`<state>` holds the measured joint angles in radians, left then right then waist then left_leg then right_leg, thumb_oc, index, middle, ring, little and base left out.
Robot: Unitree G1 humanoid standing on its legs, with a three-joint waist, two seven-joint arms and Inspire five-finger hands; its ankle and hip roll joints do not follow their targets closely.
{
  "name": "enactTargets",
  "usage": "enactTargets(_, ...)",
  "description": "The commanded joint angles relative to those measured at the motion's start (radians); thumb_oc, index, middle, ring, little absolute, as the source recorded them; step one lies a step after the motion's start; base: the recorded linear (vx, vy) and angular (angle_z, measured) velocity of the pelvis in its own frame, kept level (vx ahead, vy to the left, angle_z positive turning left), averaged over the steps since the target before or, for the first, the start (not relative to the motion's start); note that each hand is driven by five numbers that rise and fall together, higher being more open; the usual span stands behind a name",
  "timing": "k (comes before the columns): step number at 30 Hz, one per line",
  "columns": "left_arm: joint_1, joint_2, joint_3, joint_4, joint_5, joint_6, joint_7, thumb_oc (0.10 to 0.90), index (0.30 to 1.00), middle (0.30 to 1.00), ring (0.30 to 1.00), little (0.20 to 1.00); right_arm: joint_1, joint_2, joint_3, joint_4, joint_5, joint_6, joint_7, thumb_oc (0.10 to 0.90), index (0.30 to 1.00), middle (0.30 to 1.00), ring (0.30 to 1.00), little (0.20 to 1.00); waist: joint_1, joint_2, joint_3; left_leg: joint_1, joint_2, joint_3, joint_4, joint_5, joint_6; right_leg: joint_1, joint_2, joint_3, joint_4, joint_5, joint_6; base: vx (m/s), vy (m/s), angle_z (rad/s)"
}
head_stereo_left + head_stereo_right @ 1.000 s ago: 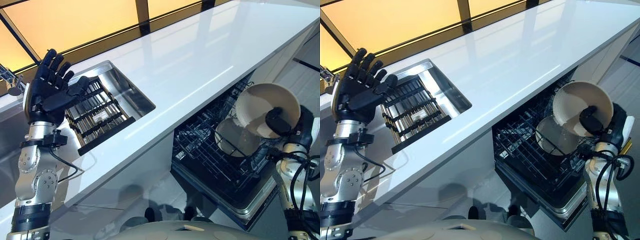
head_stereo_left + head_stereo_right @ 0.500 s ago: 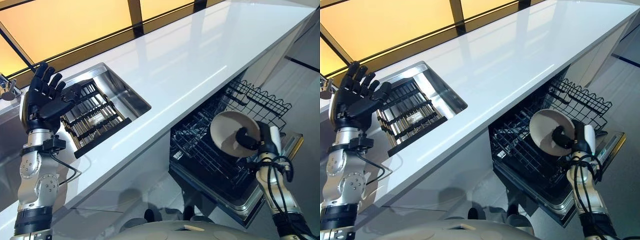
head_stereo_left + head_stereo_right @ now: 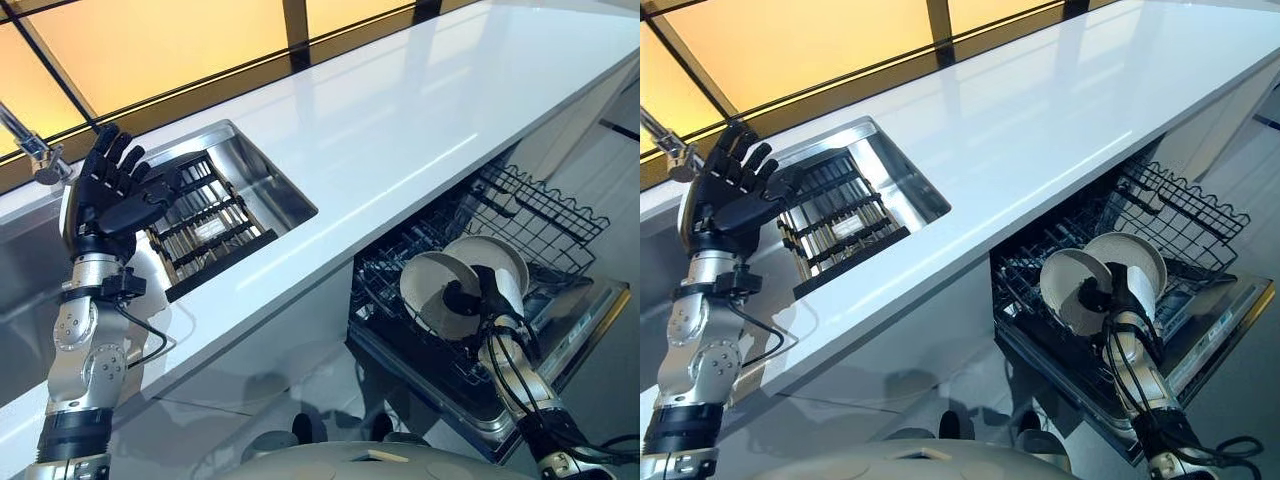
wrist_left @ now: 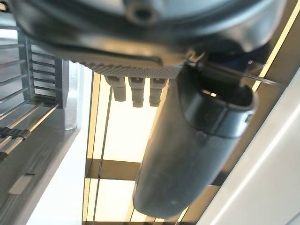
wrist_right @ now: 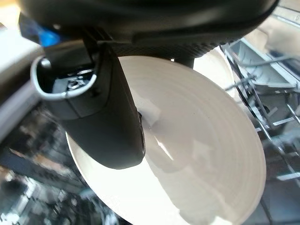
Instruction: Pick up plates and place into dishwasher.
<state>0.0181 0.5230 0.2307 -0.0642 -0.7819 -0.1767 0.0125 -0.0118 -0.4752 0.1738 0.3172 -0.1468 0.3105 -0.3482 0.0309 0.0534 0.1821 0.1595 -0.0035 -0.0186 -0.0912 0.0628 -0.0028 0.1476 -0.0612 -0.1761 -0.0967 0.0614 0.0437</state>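
Placement step in hand, by my judgement: right hand (image 3: 468, 298) pinches a cream plate (image 3: 428, 290), thumb on its face, fingers behind, holding it on edge low over the pulled-out dishwasher rack (image 3: 540, 210). A second plate (image 3: 500, 258) stands just behind it in the rack. The next move likely calls for lowering the held plate between the wires, then letting go. Room is tight: countertop (image 3: 400, 120) edge overhangs one side, rack wall rises on the far side. Left hand (image 3: 112, 190) idles with fingers spread above the sink (image 3: 270, 180).
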Motion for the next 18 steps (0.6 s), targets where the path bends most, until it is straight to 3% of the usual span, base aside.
enactTargets(1, -0.133, 0.097, 0.006, -0.028, 0.02, -0.079, -0.022, 0.8, 0.9, 0.9, 0.9, 0.9, -0.151, -0.028, 0.022, -0.011, -0.073, -0.015, -0.056, 0.1, 0.3, 0.3, 0.3, 0.2, 0.004, -0.006, -0.036, 0.012, -0.078, -0.001, 0.004, -0.084, 0.039, 0.031, 0.046, -0.007, 0.039, -0.079, 0.004, 0.02, -0.008, 0.06)
enactTargets(2, -0.136, 0.097, 0.001, -0.029, 0.019, -0.076, -0.022, 0.8, 0.9, 0.9, 0.9, 0.9, -0.157, -0.024, 0.032, -0.006, -0.079, -0.012, -0.064, 0.385, 0.545, 0.545, 0.545, 0.485, 0.005, -0.005, -0.035, 0.013, -0.078, -0.002, 0.004, -0.083, 0.039, 0.031, 0.046, -0.008, 0.041, -0.079, 0.003, 0.02, -0.008, 0.05)
enactTargets(3, -0.139, 0.097, -0.002, -0.031, 0.017, -0.071, -0.024, 0.8, 0.9, 0.9, 0.9, 0.9, -0.162, -0.021, 0.041, -0.002, -0.087, -0.01, -0.066, 0.8, 0.9, 0.9, 0.9, 0.9, 0.007, -0.004, -0.034, 0.013, -0.078, -0.003, 0.004, -0.083, 0.039, 0.031, 0.046, -0.008, 0.042, -0.08, 0.003, 0.02, -0.006, 0.06)
enactTargets(8, -0.147, 0.091, -0.019, -0.039, 0.022, -0.06, -0.03, 0.8, 0.9, 0.9, 0.9, 0.9, -0.18, -0.001, 0.067, -0.05, -0.024, -0.116, -0.103, 0.8, 0.9, 0.9, 0.9, 0.9, 0.01, 0.004, -0.027, 0.01, -0.08, -0.011, 0.004, -0.08, 0.04, 0.029, 0.046, -0.007, 0.042, -0.077, 0.002, 0.01, -0.003, 0.05)
enactTargets(11, -0.135, 0.081, -0.02, -0.028, 0.024, -0.079, -0.051, 0.8, 0.9, 0.9, 0.9, 0.9, -0.167, 0.042, 0.025, -0.16, 0.246, -0.287, -0.113, 0.8, 0.9, 0.9, 0.9, 0.9, 0.003, 0.011, -0.018, 0.009, -0.08, -0.009, 0.004, -0.077, 0.042, 0.024, 0.047, -0.002, 0.047, -0.077, 0.0, 0.0, 0.002, 0.03)
enactTargets(13, -0.126, 0.071, -0.014, -0.025, 0.03, -0.087, -0.063, 0.8, 0.9, 0.9, 0.9, 0.9, -0.141, 0.08, -0.029, -0.207, 0.354, -0.378, -0.086, 0.8, 0.9, 0.9, 0.9, 0.9, -0.008, 0.014, -0.013, 0.008, -0.08, -0.005, 0.004, -0.078, 0.043, 0.02, 0.048, 0.002, 0.051, -0.078, 0.001, 0.0, 0.0, 0.0)
enactTargets(18, -0.098, 0.074, 0.008, -0.037, 0.026, -0.083, -0.069, 0.8, 0.9, 0.9, 0.9, 0.9, -0.085, 0.089, -0.18, -0.28, 0.479, -0.45, -0.078, 0.8, 0.9, 0.9, 0.9, 0.9, -0.038, 0.014, -0.012, 0.008, -0.078, 0.018, 0.004, -0.083, 0.043, 0.012, 0.048, 0.012, 0.055, -0.08, 0.007, 0.0, 0.002, -0.01)
